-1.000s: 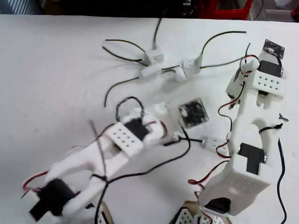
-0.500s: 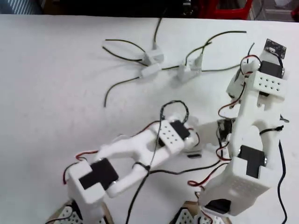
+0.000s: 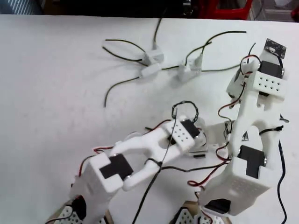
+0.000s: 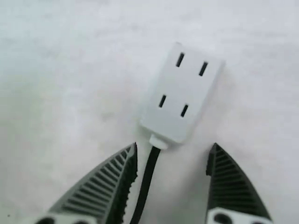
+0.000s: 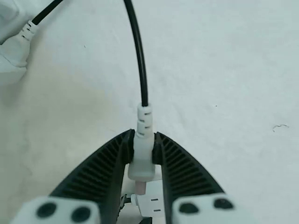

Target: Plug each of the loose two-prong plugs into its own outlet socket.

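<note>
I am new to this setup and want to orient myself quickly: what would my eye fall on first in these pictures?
The right gripper, shut on a white plug with a black cord, holds it low over the table. The left gripper stands open on either side of the cord end of a white outlet socket, which lies flat with four empty slots up. Farther back, more white plugs and dark cords lie tangled.

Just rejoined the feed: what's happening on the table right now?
The right gripper has its jaws shut on a white plug, its black cord trailing off across the table. The left gripper hangs, jaws open, over the cord end of a white outlet socket lying flat, both slot pairs empty.
</note>
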`<action>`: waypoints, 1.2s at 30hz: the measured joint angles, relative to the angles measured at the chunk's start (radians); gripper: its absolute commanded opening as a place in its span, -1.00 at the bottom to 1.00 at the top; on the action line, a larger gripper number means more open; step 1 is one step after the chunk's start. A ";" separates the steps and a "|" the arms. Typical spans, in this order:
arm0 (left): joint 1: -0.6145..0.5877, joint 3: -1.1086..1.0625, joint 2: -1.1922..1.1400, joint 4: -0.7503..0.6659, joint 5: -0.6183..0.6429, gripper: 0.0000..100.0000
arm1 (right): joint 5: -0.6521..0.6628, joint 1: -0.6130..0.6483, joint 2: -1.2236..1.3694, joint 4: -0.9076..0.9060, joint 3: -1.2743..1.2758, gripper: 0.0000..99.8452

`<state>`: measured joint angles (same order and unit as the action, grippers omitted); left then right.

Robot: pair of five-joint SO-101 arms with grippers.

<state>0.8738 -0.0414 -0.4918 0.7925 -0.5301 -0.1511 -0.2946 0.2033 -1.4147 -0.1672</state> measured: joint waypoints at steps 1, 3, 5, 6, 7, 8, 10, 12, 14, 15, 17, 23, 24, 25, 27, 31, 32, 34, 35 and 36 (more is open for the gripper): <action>0.002 0.031 -0.017 0.032 -0.003 -0.81 | 0.000 0.000 0.000 0.000 0.000 -0.97; 0.005 0.078 -0.044 0.087 -0.031 -0.96 | 0.000 0.000 0.000 0.000 0.000 -0.97; 0.005 0.109 -0.057 0.126 -0.058 -0.94 | 0.000 0.000 0.000 0.000 0.000 -0.97; 0.002 0.115 -0.061 0.143 -0.063 -0.96 | 0.000 0.000 0.000 0.000 0.000 -0.97; 0.000 0.120 -0.064 0.158 -0.068 -0.96 | 0.000 0.000 0.000 0.000 0.000 -0.97; -0.002 0.121 -0.064 0.176 -0.071 -0.95 | 0.000 0.000 0.000 0.000 0.000 -0.97; -0.002 0.121 -0.064 0.204 -0.071 -0.96 | 0.000 0.000 0.000 0.000 0.000 -0.97; -0.002 0.121 -0.064 0.230 -0.071 -0.96 | 0.000 -0.008 0.000 0.000 0.000 -0.97; -0.002 0.129 -0.064 0.262 -0.071 -0.96 | 0.000 -0.012 0.000 0.000 0.000 -0.97; -0.003 0.130 -0.064 0.278 -0.071 -0.96 | 0.000 -0.012 0.000 0.000 0.000 -0.97; -0.012 0.130 -0.063 0.302 -0.071 -0.96 | 0.000 -0.009 0.000 -0.006 0.000 -0.97; -0.106 0.043 0.078 0.361 -0.043 -0.96 | 0.000 -0.011 0.000 -0.023 0.000 -0.97; -0.127 0.011 0.118 0.362 -0.043 -0.96 | 0.000 -0.011 0.000 -0.023 0.000 -0.97; -0.147 -0.028 0.163 0.362 -0.043 -0.96 | 0.000 -0.009 0.000 -0.023 0.000 -0.97; -0.186 -0.115 0.252 0.358 -0.043 -0.96 | 0.000 -0.009 0.000 -0.023 0.000 -0.97; -0.275 -0.316 0.417 0.287 -0.043 -0.96 | 0.000 -0.009 0.000 -0.031 0.000 -0.97; -0.302 -0.362 0.451 0.264 -0.043 -0.96 | 0.000 -0.009 0.000 -0.035 0.000 -0.97; -0.354 -0.456 0.511 0.219 -0.043 -0.96 | 0.000 -0.009 0.000 -0.043 0.000 -0.97; -0.382 -0.494 0.532 0.199 -0.043 -0.96 | 0.000 -0.009 0.000 -0.044 0.000 -0.97; -0.408 -0.531 0.549 0.181 -0.043 -0.95 | 0.000 -0.009 0.000 -0.046 0.000 -0.97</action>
<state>0.4657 -0.5723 0.0575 0.9735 -0.5731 -0.1511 -0.3038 0.2033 -1.4607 -0.1672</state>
